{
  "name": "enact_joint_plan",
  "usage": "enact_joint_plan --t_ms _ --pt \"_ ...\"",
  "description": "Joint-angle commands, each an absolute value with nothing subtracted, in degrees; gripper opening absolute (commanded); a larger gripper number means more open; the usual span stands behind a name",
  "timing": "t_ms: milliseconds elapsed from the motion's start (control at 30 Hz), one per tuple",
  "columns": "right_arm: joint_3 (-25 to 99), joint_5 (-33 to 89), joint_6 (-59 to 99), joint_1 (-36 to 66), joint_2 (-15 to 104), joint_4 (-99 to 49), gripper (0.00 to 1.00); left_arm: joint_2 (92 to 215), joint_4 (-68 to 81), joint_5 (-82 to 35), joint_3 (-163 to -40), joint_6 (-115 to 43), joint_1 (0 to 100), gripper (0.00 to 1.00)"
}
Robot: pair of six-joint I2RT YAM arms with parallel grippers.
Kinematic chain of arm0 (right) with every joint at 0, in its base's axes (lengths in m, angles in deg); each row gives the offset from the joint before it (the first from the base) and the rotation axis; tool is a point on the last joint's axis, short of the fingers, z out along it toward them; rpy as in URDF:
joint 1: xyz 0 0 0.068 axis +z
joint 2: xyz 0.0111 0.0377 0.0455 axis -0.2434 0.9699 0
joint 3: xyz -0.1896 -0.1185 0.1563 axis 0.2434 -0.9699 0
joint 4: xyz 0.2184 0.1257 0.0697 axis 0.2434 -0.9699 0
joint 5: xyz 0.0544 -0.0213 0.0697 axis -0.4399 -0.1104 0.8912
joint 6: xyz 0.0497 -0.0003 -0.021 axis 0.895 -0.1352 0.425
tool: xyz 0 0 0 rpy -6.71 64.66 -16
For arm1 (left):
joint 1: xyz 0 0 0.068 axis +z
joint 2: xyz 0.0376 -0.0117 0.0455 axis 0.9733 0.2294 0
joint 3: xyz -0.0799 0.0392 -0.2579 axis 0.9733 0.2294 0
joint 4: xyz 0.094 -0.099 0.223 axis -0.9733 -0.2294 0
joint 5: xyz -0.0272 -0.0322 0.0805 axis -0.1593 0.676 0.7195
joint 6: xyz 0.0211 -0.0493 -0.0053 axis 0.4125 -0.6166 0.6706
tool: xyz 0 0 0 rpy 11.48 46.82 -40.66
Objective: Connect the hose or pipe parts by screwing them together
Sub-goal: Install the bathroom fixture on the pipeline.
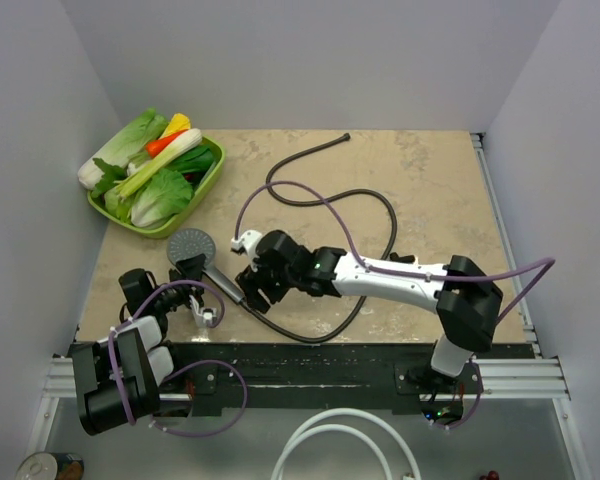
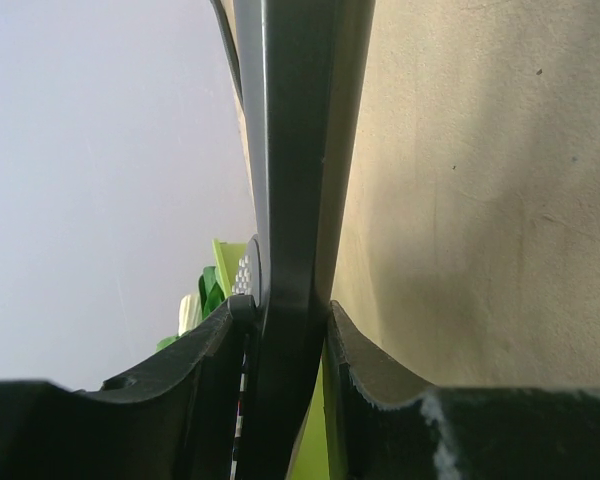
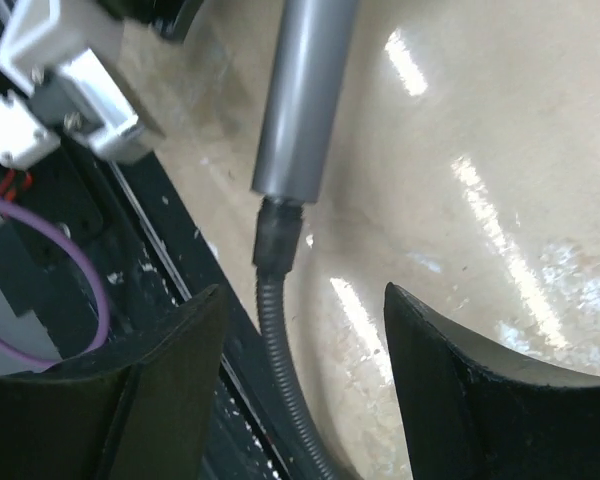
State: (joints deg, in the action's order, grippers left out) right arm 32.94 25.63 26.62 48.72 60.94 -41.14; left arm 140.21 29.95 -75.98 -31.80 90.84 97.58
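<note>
The grey shower-head disc (image 1: 188, 243) lies near the table's front left, and its grey handle (image 1: 223, 281) points right. My left gripper (image 1: 196, 272) is shut on that handle (image 2: 295, 200), a finger (image 2: 205, 360) pressed against each side. The dark-brown hose (image 1: 365, 196) loops over the middle of the table. Its dark end nut (image 3: 278, 235) sits against the handle's end (image 3: 300, 90). My right gripper (image 3: 302, 290) is open and moving above the hose (image 3: 280, 370) near the nut. The hose runs nearer the left finger (image 3: 170, 360) and neither finger touches it. The hose's far end (image 1: 346, 136) lies loose at the back.
A green basket (image 1: 212, 170) of vegetables stands at the back left. The black front rail (image 1: 310, 355) runs close under both grippers. A white looped tube (image 1: 330, 440) and a can (image 1: 45, 466) lie below the table edge. Grey walls close in both sides.
</note>
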Motion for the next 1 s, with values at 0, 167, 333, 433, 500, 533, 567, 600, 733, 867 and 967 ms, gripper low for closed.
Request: enact_joint_plan --t_ms 0,167,333,433,500,533,567,600,733,867,967 --pt "35.85 14.98 22.72 52.96 61.33 -45.87 0.66 139.35 31.99 -80.29 -15.30 131.43 97.39 0.00" --pt "37.52 14.62 23.07 54.99 64.49 -44.21 0.65 138.91 31.81 -80.37 -15.30 131.43 97.39 0.00" --pt "41.21 14.00 23.96 55.17 68.97 -44.46 0.63 138.38 31.28 -80.55 -15.39 131.43 97.39 0.00" --pt "42.70 15.06 23.87 55.17 71.17 -43.85 0.61 138.12 31.20 -80.64 -15.39 131.43 97.39 0.00" --pt "43.84 15.58 24.04 55.17 72.49 -43.85 0.58 137.94 31.19 -80.73 -15.39 131.43 97.39 0.00" --pt "44.11 15.94 24.13 55.17 72.93 -43.85 0.57 137.85 31.11 -80.73 -15.39 131.52 97.39 0.00" --pt "44.46 16.29 24.13 55.17 73.28 -44.20 0.56 137.77 31.11 -80.73 -15.39 131.43 97.31 0.00" --pt "44.81 16.46 24.31 55.17 73.90 -44.29 0.52 137.59 31.02 -80.73 -15.39 131.34 97.39 0.00" --pt "44.91 16.99 24.92 55.09 74.26 -44.47 0.34 137.41 30.67 -80.81 -15.39 131.43 97.31 0.00" --pt "44.73 20.14 25.62 54.47 74.08 -42.98 0.17 137.50 30.67 -80.90 -15.39 131.43 97.39 0.00" --pt "43.59 26.54 27.38 52.54 73.55 -40.44 0.13 137.15 30.67 -80.99 -15.39 131.43 97.31 0.00"
